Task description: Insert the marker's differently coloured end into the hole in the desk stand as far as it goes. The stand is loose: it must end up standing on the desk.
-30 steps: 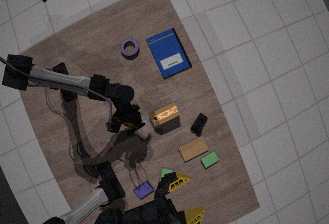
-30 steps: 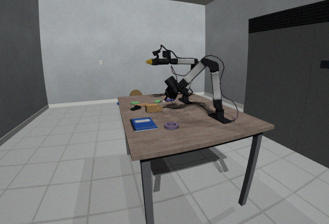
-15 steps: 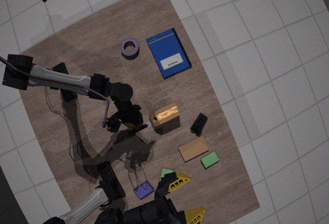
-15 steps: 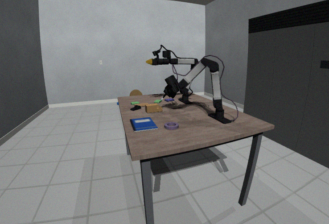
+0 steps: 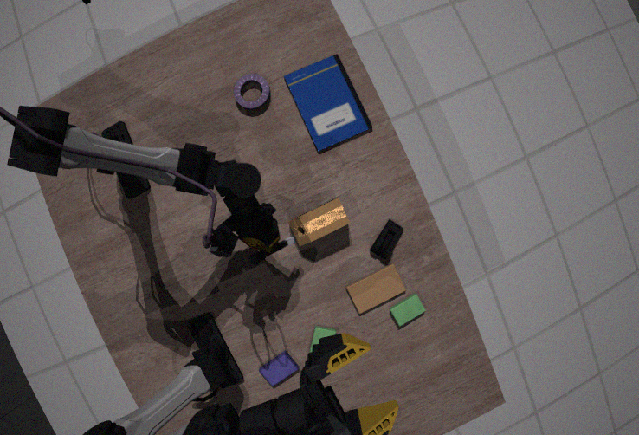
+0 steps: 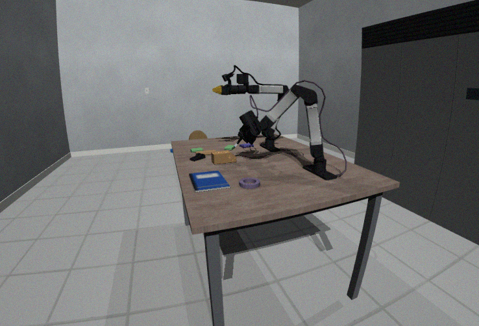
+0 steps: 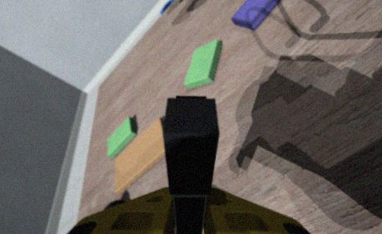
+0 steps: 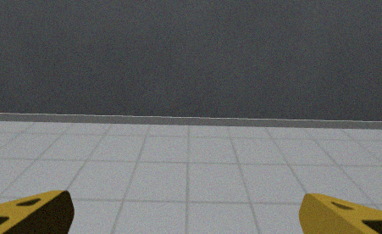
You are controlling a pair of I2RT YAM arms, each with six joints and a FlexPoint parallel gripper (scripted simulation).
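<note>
Holds the marker (image 5: 278, 248) (image 6: 238, 142) (image 7: 191, 144) in the left gripper (image 5: 269, 246) (image 6: 241, 136) (image 7: 189, 197), fingers nearly closed around the dark barrel. Slants the pale end downward above the desk (image 5: 288, 11) (image 6: 290, 198) (image 7: 152, 72), near the stand (image 5: 320, 221) (image 6: 222, 156), outside the hole (image 5: 300, 230). Keeps nothing in the right gripper (image 5: 383, 375) (image 6: 216, 89) (image 8: 187, 199), spread fully open.

From top, shows the hole at the end of the gold stand nearest the marker; hides it in the exterior view. From the exterior, reveals pale end above the level of the stand, a height hard to judge from top. In left wrist, fills the centre with the barrel, beyond it two green blocks (image 5: 407, 310) (image 6: 196, 149) (image 7: 122, 137) and a tan block (image 5: 375, 288) (image 6: 206, 152) (image 7: 140, 157). In right wrist, offers only yellow fingers, tiled floor (image 8: 188, 178) and dark wall (image 8: 186, 55).

Carries a white label on the blue notebook (image 5: 325, 99) (image 6: 209, 181), seen inverted from top; too blurred to read surely. Shows no legible brand.
</note>
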